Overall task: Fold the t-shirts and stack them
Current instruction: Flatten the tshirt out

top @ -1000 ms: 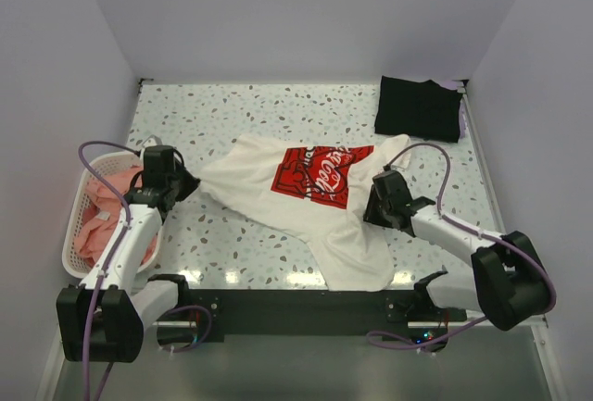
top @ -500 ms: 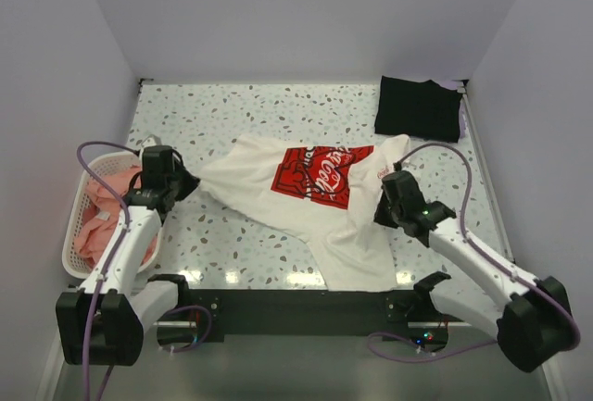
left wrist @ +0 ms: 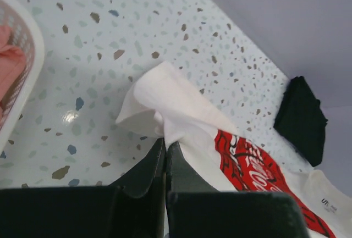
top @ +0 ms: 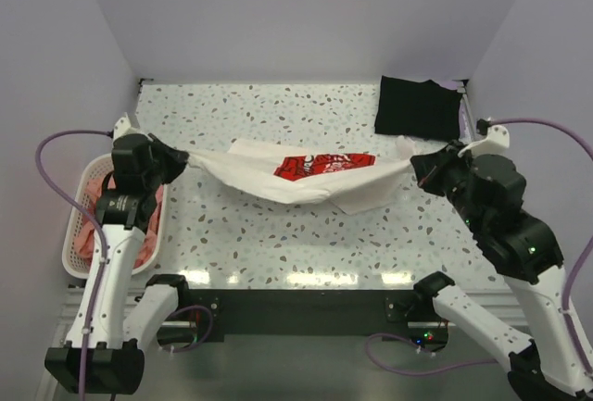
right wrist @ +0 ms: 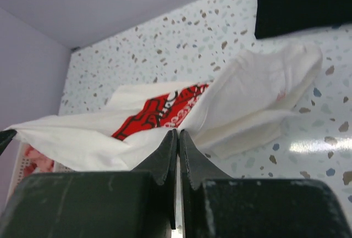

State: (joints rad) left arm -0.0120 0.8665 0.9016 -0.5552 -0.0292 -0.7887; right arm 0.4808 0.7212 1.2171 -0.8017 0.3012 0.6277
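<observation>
Two thin pinches are all that carry the white t-shirt right now: my left claw is clenched on a bunched corner at one end, my right claw is clenched on the cloth at the other, and the shirt hangs stretched between them above the middle of the tabletop, sagging at its centre. My worry is a slip. Each grip holds only a small gather, so pulling the arms further apart could drag the fabric out of one claw and drop that half in a heap. The shirt also hangs doubled over, with a loose flap low on the right, and I judge it could land creased if I lower it without flattening it. A second ago it lay spread on the tabletop with its lower part trailing toward the near edge, and the right claw was partly open over its side; since then that claw has closed and both arms have risen and drawn apart. The folded black t-shirt sits at the far right corner.
</observation>
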